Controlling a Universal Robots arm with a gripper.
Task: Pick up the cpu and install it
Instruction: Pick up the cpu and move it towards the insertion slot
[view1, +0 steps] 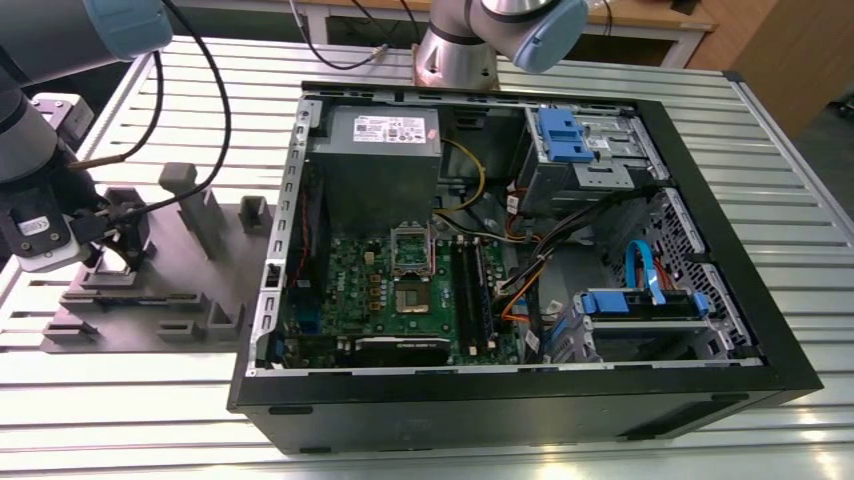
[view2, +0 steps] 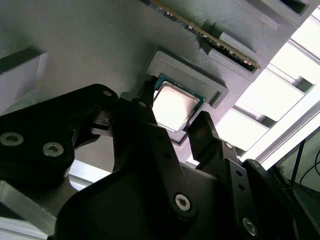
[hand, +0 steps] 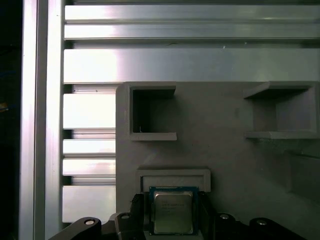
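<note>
The cpu is a small square chip with a silvery top. It lies in a shallow pocket of the grey fixture plate, and the first wrist view shows the cpu from straight above. My gripper straddles it with a black finger beside each of two opposite edges, open around the chip, which sits level in its pocket. In the exterior view my gripper hangs over the fixture at the exterior view's left. The motherboard's socket lies inside the open computer case.
Grey blocks and posts rise from the fixture around the gripper. A memory stick stands in a slot beside the pocket. Inside the case are a grey power supply, blue drive brackets and loose cables. A second arm's base stands behind.
</note>
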